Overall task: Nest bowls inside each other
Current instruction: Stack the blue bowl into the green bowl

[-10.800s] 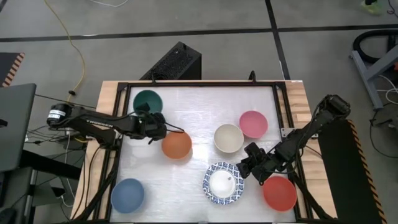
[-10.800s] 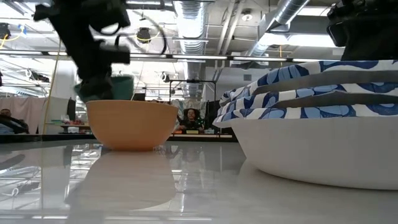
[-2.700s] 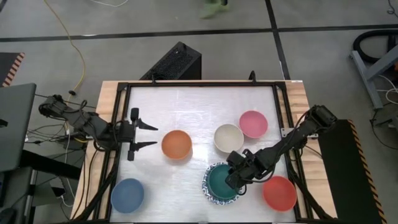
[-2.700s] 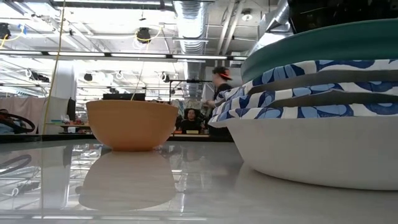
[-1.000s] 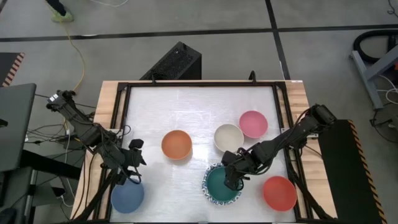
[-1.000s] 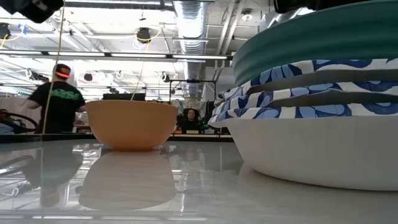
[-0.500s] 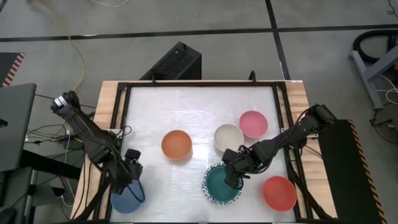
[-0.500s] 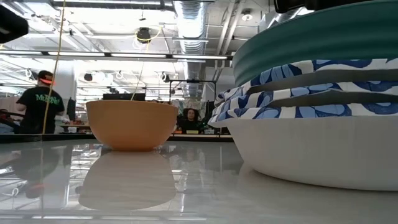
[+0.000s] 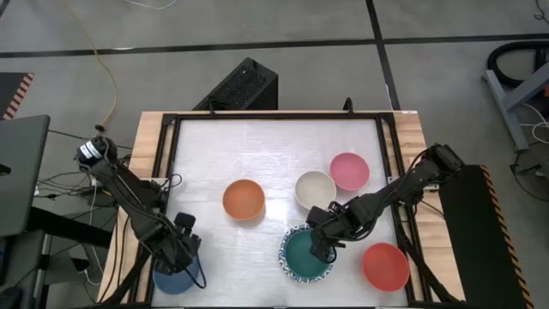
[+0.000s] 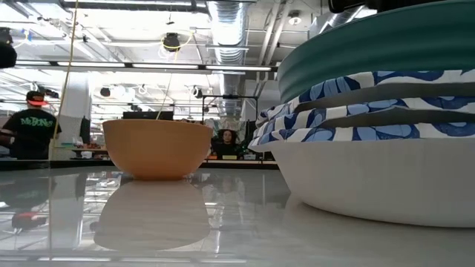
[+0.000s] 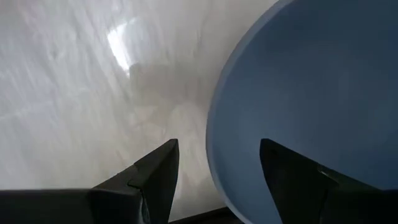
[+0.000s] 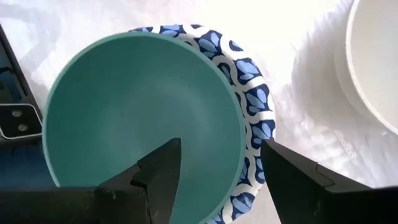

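Here, left pincer (image 11: 214,177) agape astride blue bowl (image 11: 311,93) rim.

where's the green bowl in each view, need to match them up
High view: green bowl at front centre, nested in the blue-patterned bowls.
Low view: dark green band at top right, topping the stack.
Left wrist view: not in it.
Right wrist view: fills the middle.
Shared landmark: the blue-patterned rim beneath it.
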